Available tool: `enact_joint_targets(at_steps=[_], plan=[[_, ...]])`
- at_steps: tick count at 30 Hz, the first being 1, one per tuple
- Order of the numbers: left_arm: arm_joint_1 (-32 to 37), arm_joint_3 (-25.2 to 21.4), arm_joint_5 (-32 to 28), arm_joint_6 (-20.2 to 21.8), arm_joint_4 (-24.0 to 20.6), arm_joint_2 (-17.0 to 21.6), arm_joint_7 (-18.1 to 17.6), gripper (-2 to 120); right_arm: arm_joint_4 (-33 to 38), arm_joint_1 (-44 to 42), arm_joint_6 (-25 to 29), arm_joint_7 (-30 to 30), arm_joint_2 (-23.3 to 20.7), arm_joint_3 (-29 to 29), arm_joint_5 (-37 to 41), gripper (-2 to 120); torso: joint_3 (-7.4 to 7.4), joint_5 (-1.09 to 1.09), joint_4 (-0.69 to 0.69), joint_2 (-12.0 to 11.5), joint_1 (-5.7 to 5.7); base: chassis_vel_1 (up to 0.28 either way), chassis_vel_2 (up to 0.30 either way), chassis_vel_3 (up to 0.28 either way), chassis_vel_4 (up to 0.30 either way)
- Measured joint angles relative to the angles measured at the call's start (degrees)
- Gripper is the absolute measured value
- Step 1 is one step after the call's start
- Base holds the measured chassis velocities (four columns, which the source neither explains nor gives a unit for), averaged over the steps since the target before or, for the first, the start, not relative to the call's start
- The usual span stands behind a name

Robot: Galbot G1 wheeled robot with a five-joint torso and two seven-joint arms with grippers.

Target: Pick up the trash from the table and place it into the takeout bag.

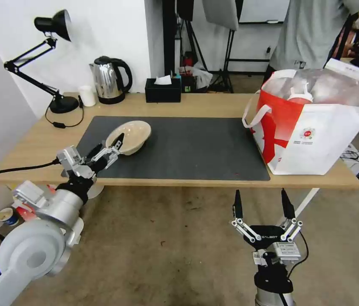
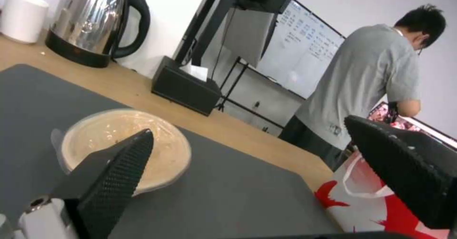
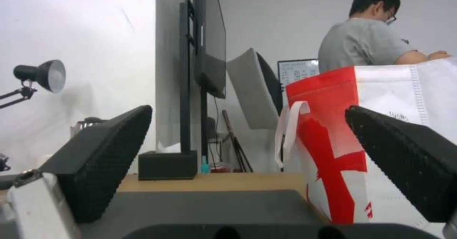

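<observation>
Head view gives you the beige bowl (image 1: 130, 136) as the last leftover on the table (image 1: 213, 104), tilted at your open left end effector (image 1: 108, 149), not gripped. A red cup (image 1: 300, 95) already sits in the takeout bag (image 1: 315, 127), well beyond clear mat. Your right end effector (image 1: 263, 203) hangs open below the near edge.

Left gripper (image 1: 110, 145) spread wide at the near rim of the beige bowl (image 1: 131, 135); beyond the bowl the dark mat (image 1: 196, 146) lies bare up to the takeout bag (image 1: 315, 127).
</observation>
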Motion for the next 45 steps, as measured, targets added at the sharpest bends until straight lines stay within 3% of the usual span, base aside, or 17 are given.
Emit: enact_joint_targets(at_steps=[16,45], plan=[[2.1,-1.0,0.0,0.0,-1.1,-0.9,-1.9,100,0.0,0.0,0.0,0.0,0.0,0.0,0.0,100,0.00,0.00,0.01,0.0,0.00,0.000,0.000,0.000,0.000],[-4.8,3.0,-3.9,0.4,7.8,1.6,-2.1,100,0.0,0.0,0.0,0.0,0.0,0.0,0.0,100,0.00,-0.01,0.00,0.0,0.00,0.000,0.000,0.000,0.000]])
